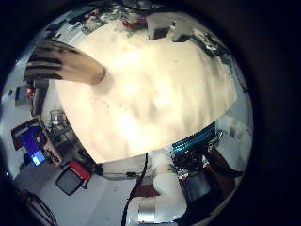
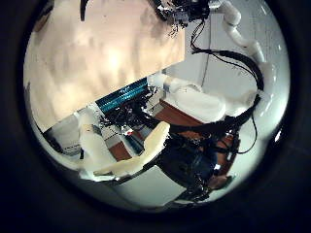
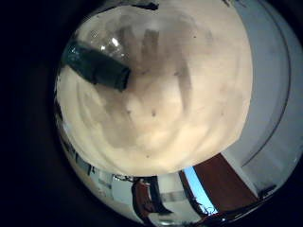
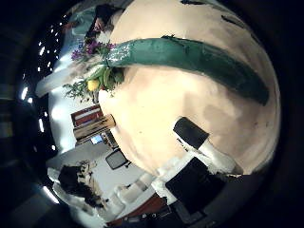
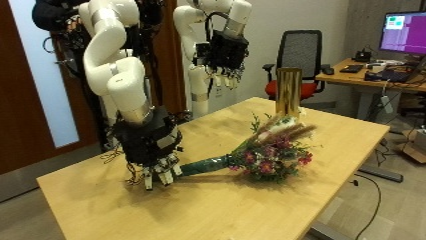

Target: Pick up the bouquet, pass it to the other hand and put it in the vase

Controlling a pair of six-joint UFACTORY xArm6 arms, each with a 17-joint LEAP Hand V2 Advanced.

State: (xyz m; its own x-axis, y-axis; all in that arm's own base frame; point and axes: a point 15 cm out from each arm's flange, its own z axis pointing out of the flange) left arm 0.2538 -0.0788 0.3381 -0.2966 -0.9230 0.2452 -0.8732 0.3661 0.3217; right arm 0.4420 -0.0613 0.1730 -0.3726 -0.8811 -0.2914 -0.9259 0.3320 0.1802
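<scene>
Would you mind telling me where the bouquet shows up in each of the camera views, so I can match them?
Outside view: bouquet lies on the table, its stem end by the right hand.
Right thumb side palm view: bouquet lies across the table, close to the palm.
Right little finger side palm view: its green-wrapped stem end shows at the upper left.
Left little finger side palm view: partly in it, at the top edge of the table.
Left thumb side palm view: not in it.
Shared landmark: the light wooden table.

Matt pale wooden table [image 5: 306, 205], glossy gold metallic vase [image 5: 288, 92], bouquet [image 5: 253, 156] in green paper wrap.
</scene>
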